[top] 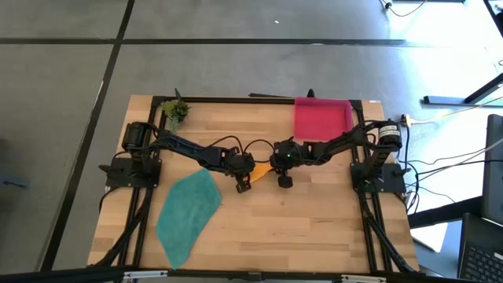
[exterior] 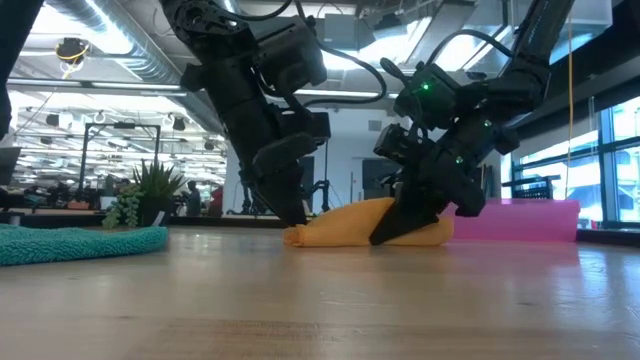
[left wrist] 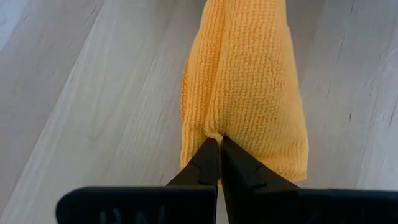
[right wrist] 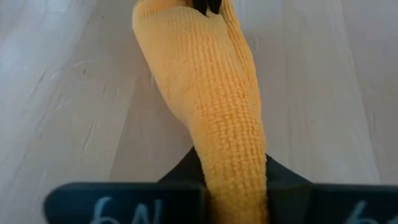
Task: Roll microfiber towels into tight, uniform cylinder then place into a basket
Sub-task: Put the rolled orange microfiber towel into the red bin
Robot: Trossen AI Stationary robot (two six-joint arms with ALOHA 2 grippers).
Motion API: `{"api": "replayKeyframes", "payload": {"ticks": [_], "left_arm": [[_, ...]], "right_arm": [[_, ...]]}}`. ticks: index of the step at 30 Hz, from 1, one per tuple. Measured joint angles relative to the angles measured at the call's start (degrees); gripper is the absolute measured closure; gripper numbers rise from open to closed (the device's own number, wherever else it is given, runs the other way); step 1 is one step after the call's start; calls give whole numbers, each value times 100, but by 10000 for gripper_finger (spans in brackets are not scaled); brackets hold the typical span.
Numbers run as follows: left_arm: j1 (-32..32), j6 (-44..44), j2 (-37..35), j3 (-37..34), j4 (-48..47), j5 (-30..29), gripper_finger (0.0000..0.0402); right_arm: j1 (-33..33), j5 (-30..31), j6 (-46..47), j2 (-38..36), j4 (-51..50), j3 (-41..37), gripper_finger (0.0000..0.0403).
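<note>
Both claws pinched the orange towel (exterior: 365,226): left claw (left wrist: 219,144) and right claw (exterior: 385,236) at opposite ends. I reckoned they should work it further on the table, not lift it toward the basket (top: 321,118) yet.

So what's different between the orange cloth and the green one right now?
The orange cloth is bunched into a roll at mid-table; the green cloth lies spread flat near the left front. The orange cloth is pinched at one end by the left hand and gripped at the other by the right hand; nothing touches the green cloth. Both lie on the wooden table, outside the pink basket.
</note>
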Motion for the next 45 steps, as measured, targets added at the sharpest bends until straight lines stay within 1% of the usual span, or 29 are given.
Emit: {"api": "replayKeyframes", "payload": {"ticks": [5,10,17,23,27,32,34,36,40,45], "left_arm": [[-1,-7,0,0,93,0,401],[12,0,0,0,125,0,401],[48,-16,0,0,127,0,401],[48,-44,0,0,131,0,400],[46,-42,0,0,131,-1,379],[46,-40,0,0,137,-2,328],[48,120,0,0,136,9,314],[52,191,-13,0,120,40,307],[42,71,-287,9,64,47,308],[27,145,-849,0,-339,2,307]], "right_arm": [[0,0,-21,0,15,0,371],[0,-2,-30,0,52,-4,355],[0,-19,-151,0,61,-7,370],[0,-22,-153,0,66,-7,364],[0,-29,-153,0,66,-7,368],[0,-35,-153,0,68,-7,368],[-2,-35,-138,0,68,-7,367],[-2,-35,-125,0,68,-7,369],[-2,-35,-120,0,59,13,371],[-19,-24,-116,0,-27,101,371]]}}
